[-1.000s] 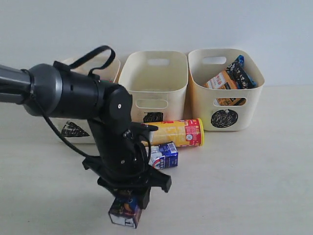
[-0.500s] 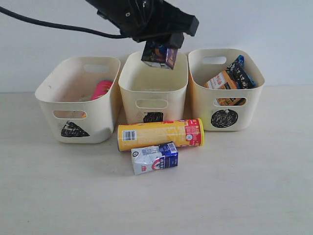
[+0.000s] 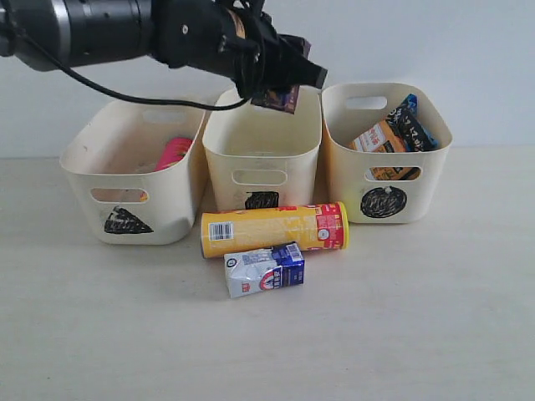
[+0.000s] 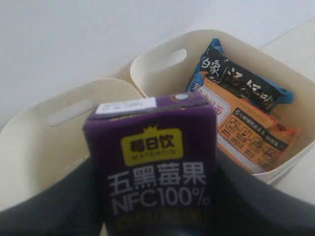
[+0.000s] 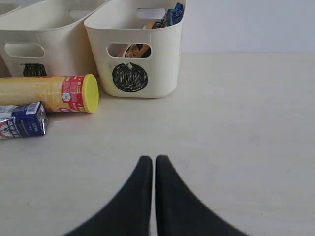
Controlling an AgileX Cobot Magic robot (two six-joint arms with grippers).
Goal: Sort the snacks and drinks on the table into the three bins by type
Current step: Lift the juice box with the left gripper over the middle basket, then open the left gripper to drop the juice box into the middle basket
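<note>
My left gripper (image 3: 280, 92) is shut on the dark purple carton (image 3: 278, 99) and holds it in the air over the middle bin (image 3: 262, 154), the one with the square mark. The same carton (image 4: 157, 162) fills the left wrist view between my dark fingers (image 4: 49, 206). On the table in front of the bins lie the yellow tube (image 3: 272, 228) and the white-and-blue carton (image 3: 264, 269). The pink tube (image 3: 174, 153) rests in the left bin (image 3: 134, 180). Orange (image 3: 380, 138) and blue-black (image 3: 411, 121) bags sit in the right bin (image 3: 386, 180). My right gripper (image 5: 153, 160) is shut and empty, low over bare table.
The left arm's black body reaches in from the upper left above the left bin. A white wall stands right behind the bins. In the right wrist view the yellow tube (image 5: 49, 93) and white-and-blue carton (image 5: 22, 127) lie off to one side of my right gripper.
My left gripper has carried the purple carton from the table's front edge up and back over the middle bin. Over the last half second the gripper stayed about level over the middle bin.
</note>
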